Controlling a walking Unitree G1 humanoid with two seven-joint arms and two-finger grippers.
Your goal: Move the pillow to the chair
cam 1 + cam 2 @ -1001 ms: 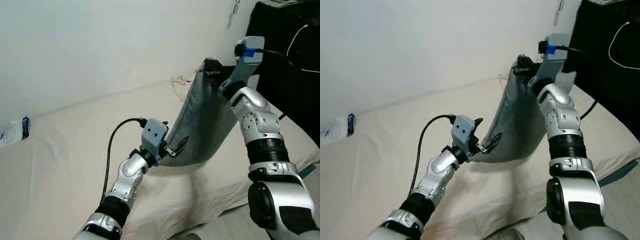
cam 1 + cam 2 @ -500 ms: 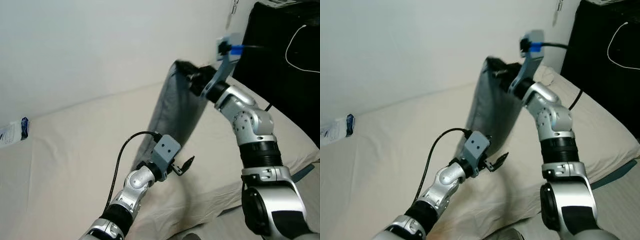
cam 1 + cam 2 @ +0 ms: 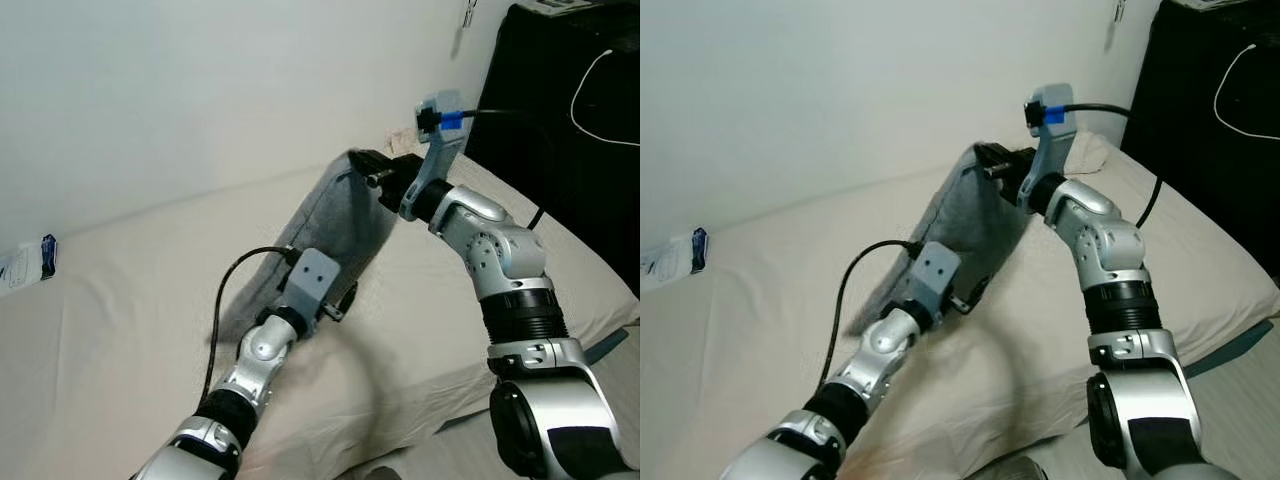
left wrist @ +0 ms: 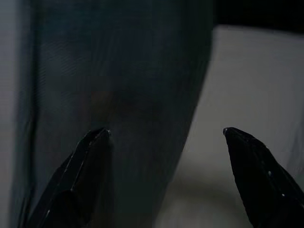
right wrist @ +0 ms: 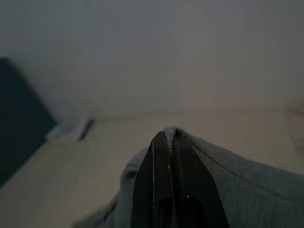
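A grey pillow [image 3: 325, 235] leans at a slant over the cream bed [image 3: 120, 300], its top corner lifted and its low end above the sheet. My right gripper [image 3: 372, 170] is shut on that top corner; the right wrist view has the fingers [image 5: 164, 190] pinching the grey fabric [image 5: 237, 185]. My left gripper [image 3: 345, 300] is low against the pillow's underside, open, with the two fingertips [image 4: 92, 142] wide apart and the dark pillow face [image 4: 118, 80] just ahead of them.
A white wall [image 3: 200, 90] runs behind the bed. A black cabinet [image 3: 570, 110] with a white cable stands at the right. A small white and blue packet [image 3: 30, 262] lies at the bed's far left. A blue-grey strip [image 3: 612, 345] shows at the bed's right edge.
My right gripper has swung the pillow's top corner leftward and lower, so the pillow now leans flatter. My left gripper still sits open under the pillow.
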